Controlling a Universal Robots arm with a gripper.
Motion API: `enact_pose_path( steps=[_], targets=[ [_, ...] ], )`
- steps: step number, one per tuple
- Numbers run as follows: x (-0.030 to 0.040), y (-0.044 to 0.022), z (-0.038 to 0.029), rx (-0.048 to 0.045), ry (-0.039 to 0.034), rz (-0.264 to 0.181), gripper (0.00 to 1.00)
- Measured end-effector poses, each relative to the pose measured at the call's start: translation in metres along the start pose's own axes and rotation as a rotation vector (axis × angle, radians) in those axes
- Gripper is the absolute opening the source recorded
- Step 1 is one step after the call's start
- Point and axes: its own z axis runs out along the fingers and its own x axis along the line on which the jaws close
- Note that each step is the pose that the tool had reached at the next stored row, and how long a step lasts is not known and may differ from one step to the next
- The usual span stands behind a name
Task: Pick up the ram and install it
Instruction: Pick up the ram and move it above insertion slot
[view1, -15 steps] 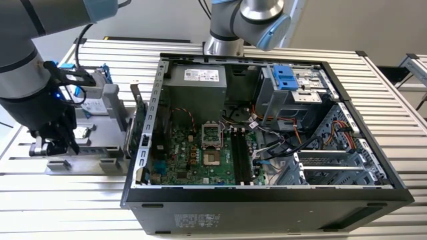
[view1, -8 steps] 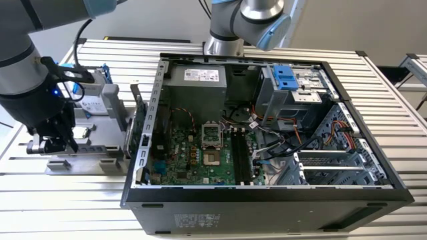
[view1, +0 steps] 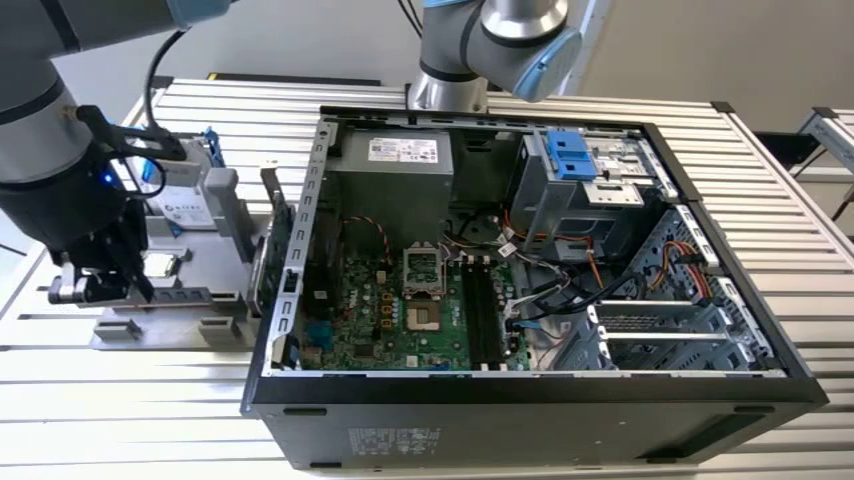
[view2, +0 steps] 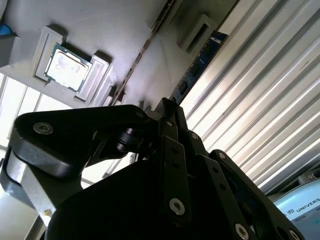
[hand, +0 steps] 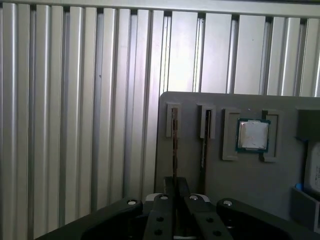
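gripper (hand: 174, 184) fingers pinched together on the ram (hand: 174, 142), ram on edge in a slot of the grey holder (hand: 225, 185), square chip (hand: 253, 135) seated further along, slatted metal table (hand: 75, 125) beyond, open computer case (view1: 534, 400) toward the exterior view's right

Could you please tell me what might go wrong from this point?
1. The gripper is lined up with the ram, and a second stick stands in the neighbouring slot; it might get knocked.
2. Loose cables lie right beside the motherboard's memory slots and might snag the ram on insertion.
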Motion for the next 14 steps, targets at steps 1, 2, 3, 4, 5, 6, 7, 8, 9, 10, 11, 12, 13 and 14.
enact_pose_path(
  steps=[1,2,3,4,5,6,7,8,9,10,11,12,13,14],
  targets=[
    [0.0,0.0001,-0.0006,0.0,0.0,0.0,0.0],
    [0.0,0.0001,-0.0012,0.0001,0.0,0.0,0.0],
    [0.0001,0.0002,-0.0019,0.0001,0.0,0.0,0.0],
    [0.0001,0.0002,-0.0024,0.0001,0.0001,0.0,0.0],
    [0.0,0.0003,-0.0028,0.0003,0.0,0.0,0.0],
    [0.0001,0.0005,-0.0033,0.0004,0.0,0.0,0.0],
    [0.0001,0.0006,-0.0037,0.0005,0.0,0.0,0.0],
    [0.0,0.0007,-0.0041,0.0009,0.0001,0.0,0.0],
    [0.0,0.0009,-0.0046,0.0012,0.0001,0.0,0.0],
    [0.0001,0.001,-0.005,0.0014,0.0001,0.0,0.0],
    [0.0001,0.0011,-0.0053,0.0017,0.0001,0.0,0.0],
    [0.0001,0.0013,-0.0056,0.0021,0.0001,0.0,0.0],
    [0.0001,0.0014,-0.0059,0.0025,0.0,0.0,0.0],
    [0.0001,0.0015,-0.0063,0.0027,0.0001,0.0,0.0]
  ],
)
